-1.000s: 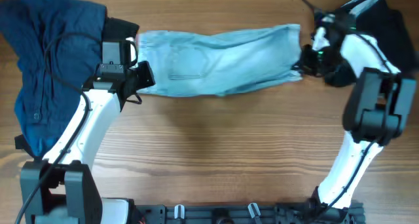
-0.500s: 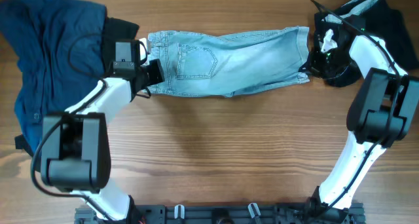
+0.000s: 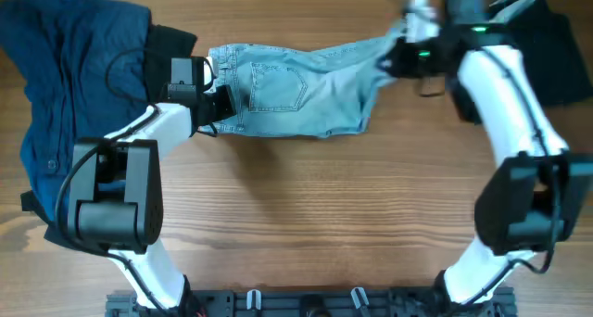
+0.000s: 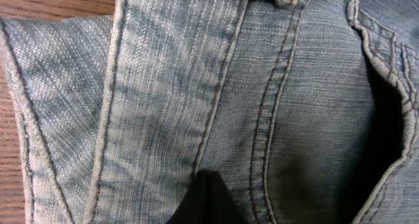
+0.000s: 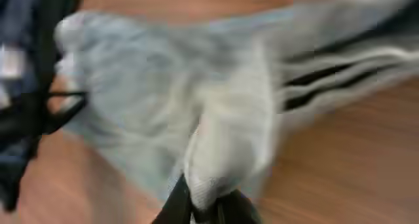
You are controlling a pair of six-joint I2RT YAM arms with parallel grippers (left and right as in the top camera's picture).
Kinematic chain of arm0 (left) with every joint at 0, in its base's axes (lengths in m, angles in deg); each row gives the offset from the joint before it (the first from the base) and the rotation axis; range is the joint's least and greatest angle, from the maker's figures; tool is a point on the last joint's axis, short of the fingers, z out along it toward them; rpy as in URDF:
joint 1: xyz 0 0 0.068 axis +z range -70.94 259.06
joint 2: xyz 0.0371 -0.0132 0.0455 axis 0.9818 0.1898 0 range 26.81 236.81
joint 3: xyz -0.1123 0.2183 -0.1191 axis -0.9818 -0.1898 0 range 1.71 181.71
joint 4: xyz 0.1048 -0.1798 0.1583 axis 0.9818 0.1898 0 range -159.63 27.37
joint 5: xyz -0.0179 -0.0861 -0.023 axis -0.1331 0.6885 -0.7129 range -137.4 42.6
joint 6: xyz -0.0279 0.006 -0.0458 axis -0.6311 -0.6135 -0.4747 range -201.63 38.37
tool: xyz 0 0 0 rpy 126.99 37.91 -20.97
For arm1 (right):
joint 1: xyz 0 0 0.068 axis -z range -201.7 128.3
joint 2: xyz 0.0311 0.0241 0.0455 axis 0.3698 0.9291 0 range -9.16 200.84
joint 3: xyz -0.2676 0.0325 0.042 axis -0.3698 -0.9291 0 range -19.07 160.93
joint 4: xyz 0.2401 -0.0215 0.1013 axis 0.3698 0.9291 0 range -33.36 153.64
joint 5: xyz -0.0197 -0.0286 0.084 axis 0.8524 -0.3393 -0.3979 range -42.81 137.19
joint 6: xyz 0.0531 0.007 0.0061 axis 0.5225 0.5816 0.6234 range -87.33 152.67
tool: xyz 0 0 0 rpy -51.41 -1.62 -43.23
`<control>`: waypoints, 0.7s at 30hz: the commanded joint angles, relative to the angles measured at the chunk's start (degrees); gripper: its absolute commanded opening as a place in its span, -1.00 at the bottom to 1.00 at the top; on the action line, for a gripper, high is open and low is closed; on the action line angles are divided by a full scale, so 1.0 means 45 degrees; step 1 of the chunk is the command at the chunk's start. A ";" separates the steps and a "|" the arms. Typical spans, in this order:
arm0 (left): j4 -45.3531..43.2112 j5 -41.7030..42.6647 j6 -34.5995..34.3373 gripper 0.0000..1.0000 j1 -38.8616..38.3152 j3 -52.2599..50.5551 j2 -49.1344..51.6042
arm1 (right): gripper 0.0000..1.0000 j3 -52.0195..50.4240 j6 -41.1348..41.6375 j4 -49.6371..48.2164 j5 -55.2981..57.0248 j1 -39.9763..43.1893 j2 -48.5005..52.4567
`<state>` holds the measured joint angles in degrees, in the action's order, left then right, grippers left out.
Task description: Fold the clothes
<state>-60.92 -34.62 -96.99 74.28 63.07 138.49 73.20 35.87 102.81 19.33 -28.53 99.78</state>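
Observation:
The pale blue denim shorts (image 3: 296, 90) lie across the far middle of the table, back pocket up. My left gripper (image 3: 215, 108) is at their waistband end. The left wrist view is filled with denim (image 4: 196, 86), with one dark fingertip (image 4: 209, 201) over the fabric. My right gripper (image 3: 394, 62) is shut on the leg-hem end and holds it lifted, drawn over toward the waist. In the blurred right wrist view, pale cloth (image 5: 163, 86) bunches between the dark fingers (image 5: 209, 201).
A dark navy garment (image 3: 65, 85) is heaped at the far left, behind my left arm. A black garment (image 3: 556, 57) lies at the far right corner. Bare wooden table (image 3: 306, 215) stretches in front of the shorts.
My right gripper has moved left with the hem end, lifting it, so the shorts now span less of the table. My left gripper has stayed at the waistband.

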 commanded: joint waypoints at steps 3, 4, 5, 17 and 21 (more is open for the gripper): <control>0.0403 -0.0617 -0.0073 -0.92 0.0024 -0.0500 0.1025 | -0.91 -0.0005 0.1098 -0.1778 -0.0233 -0.3366 -0.0112; 0.0398 -0.0617 -0.0073 -0.92 0.0024 -0.0500 0.1025 | -0.91 -0.0005 0.1399 -0.2215 0.0121 -0.4061 -0.0112; 0.0403 -0.0617 -0.0073 -0.92 0.0024 -0.0500 0.1025 | -0.91 -0.0005 0.1685 -0.2681 0.0588 -0.4838 -0.0107; 0.0583 -0.0573 -0.0068 -0.92 0.0131 -0.0481 0.0928 | -0.91 -0.0005 0.3196 -0.5017 0.1486 -0.6989 0.0748; 0.1496 -0.0578 -0.0068 0.33 0.0656 -0.0461 -0.0010 | -0.91 -0.0005 0.3215 -0.5406 0.1535 -0.6985 0.0748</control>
<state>-59.06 -32.65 -97.20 74.50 63.82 138.09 73.15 49.44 80.13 26.07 -59.51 102.84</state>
